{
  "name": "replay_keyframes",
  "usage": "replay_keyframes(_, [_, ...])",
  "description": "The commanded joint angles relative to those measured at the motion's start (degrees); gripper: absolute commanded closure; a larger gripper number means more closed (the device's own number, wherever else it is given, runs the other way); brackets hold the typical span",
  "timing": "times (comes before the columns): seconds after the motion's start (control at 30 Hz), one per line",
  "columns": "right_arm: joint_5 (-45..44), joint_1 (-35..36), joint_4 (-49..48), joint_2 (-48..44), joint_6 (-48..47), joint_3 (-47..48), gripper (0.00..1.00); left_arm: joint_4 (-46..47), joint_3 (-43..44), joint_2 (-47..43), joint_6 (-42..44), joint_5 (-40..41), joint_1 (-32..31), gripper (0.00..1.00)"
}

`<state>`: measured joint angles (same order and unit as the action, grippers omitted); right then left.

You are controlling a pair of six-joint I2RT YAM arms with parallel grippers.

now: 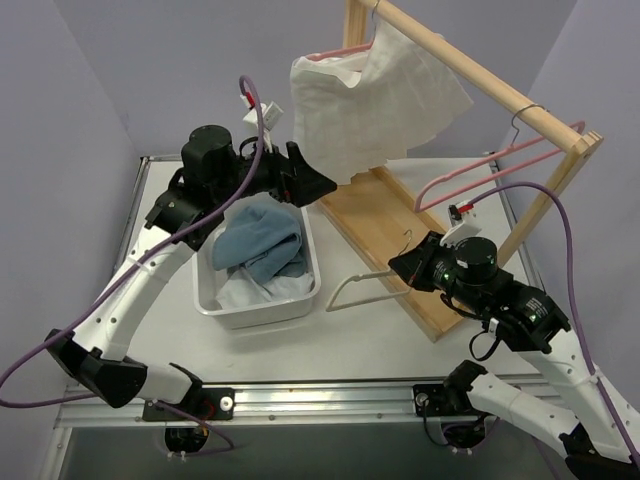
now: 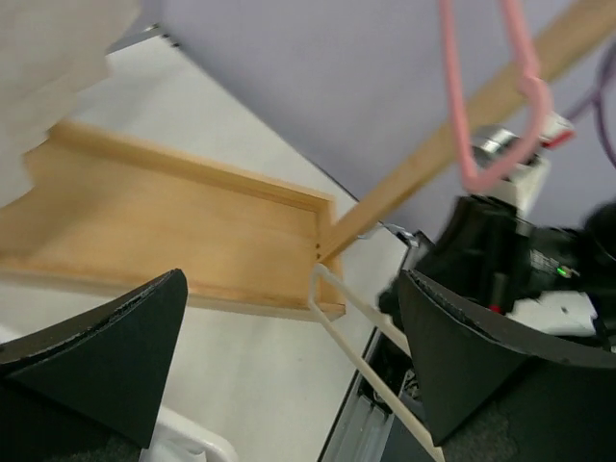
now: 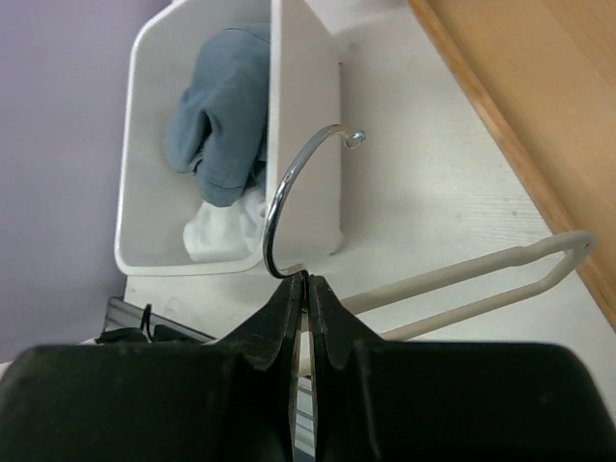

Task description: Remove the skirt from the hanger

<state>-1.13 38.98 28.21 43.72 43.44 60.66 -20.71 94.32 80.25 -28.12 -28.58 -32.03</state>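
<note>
Fingers of my right gripper (image 3: 306, 284) are pressed together on the silver metal hook of a bare cream hanger (image 3: 452, 270) at 5 o'clock. My left gripper's (image 2: 292, 289) are spread wide, just beside the white fabric skirt (image 1: 370, 95) hanging from the wooden rail (image 1: 470, 70) at 12 o'clock.

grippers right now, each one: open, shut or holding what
left gripper: open, holding nothing
right gripper: shut on the white hanger, at its metal hook
</note>
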Motion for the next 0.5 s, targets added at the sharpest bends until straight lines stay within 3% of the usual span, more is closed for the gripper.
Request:
replay_keyframes(0.0, [-5.1, -0.3, 2.6, 0.6, 0.8, 2.3, 1.0, 4.5, 2.6, -2.7, 7.7, -10.3, -2.4, 0.0])
replay_keyframes(0.1, [-6.9, -0.3, 3.6, 1.0, 1.5, 2.1, 1.0, 1.4, 3.5, -3.5, 11.8, -12.5, -3.9, 0.0])
replay_keyframes(0.13, [-7.2, -0.3, 3.7, 1.0, 1.5, 2.0, 1.0, -1.8, 4.5, -3.5, 14.6, -13.5, -4.4, 0.06])
replay_keyframes(0.47, [-9.6, -0.3, 5.5, 0.2, 2.0, 4.3, 1.0, -20.3, 7.7, 0.0, 27.7, -12.6, -14.3, 0.11])
